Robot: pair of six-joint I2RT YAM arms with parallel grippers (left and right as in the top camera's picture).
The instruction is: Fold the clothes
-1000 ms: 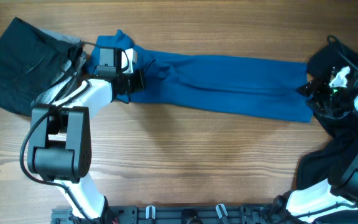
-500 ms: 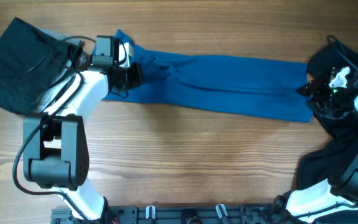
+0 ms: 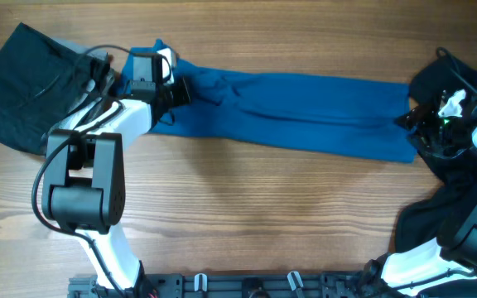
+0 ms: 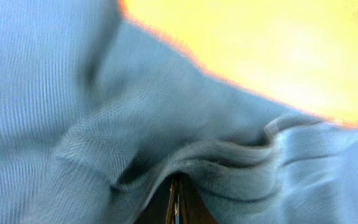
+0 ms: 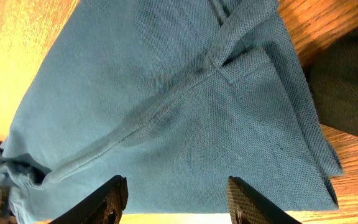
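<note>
The blue polo shirt (image 3: 305, 112) lies folded into a long band across the far half of the table. My left gripper (image 3: 185, 88) is shut on a fold of the shirt at its left end; in the left wrist view the bunched blue fabric (image 4: 185, 155) fills the frame and my left gripper (image 4: 178, 199) pinches it. My right gripper (image 3: 408, 118) is open at the shirt's right end; in the right wrist view my right gripper (image 5: 176, 199) spreads its fingers above the hem of the blue shirt (image 5: 166, 106). A black garment (image 3: 36, 83) lies at the far left.
Another dark garment (image 3: 450, 91) lies under and around my right arm at the far right, and shows in the right wrist view (image 5: 347, 87). A grey cloth (image 3: 85, 116) peeks out beside the black garment. The wooden table (image 3: 247, 207) spreads in front.
My left gripper moved toward the far side of the table with the shirt's left end, bunching it there. The right arm has not moved.
</note>
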